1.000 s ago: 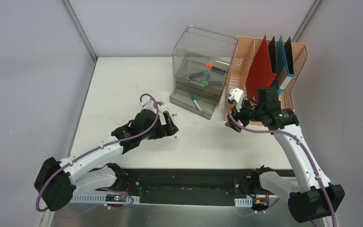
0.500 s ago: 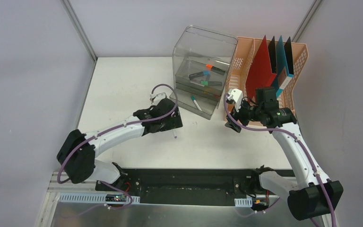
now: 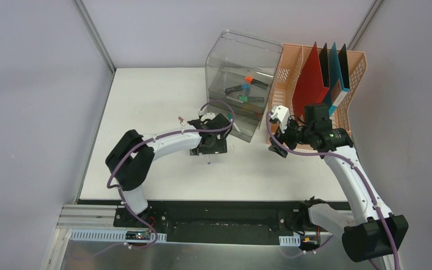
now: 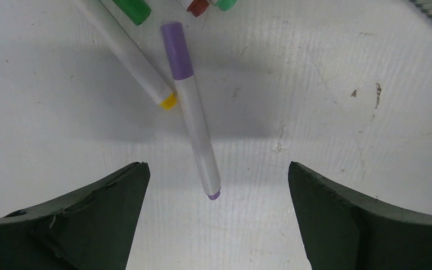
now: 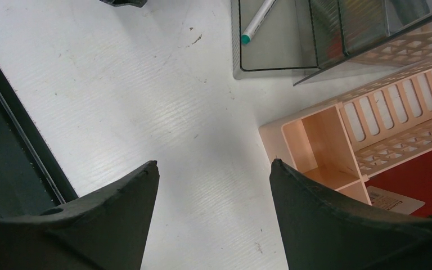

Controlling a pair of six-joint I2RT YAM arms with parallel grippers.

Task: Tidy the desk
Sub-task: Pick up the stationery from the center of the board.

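My left arm (image 3: 163,139), my right arm (image 3: 346,171): white rounded link shells, bulky black joint housings. Thin purple cable (image 3: 288,152) loops along each arm. Small white boxy block (image 3: 279,113) beside right wrist. Left gripper (image 4: 216,169), right gripper (image 5: 214,166): matte dark wedge-shaped fingers (image 4: 90,219), curved inner edges, slightly rough surface.

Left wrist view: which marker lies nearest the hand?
The purple-capped marker; its tail reaches into the open left hand, while the yellow-tipped marker stops farther away.

White desk (image 3: 146,101), partly sorted.
Clear bin (image 3: 228,53) + peach basket (image 3: 285,76) back right; purple marker (image 4: 193,115), yellow-tipped marker (image 4: 125,50) loose mid-desk.
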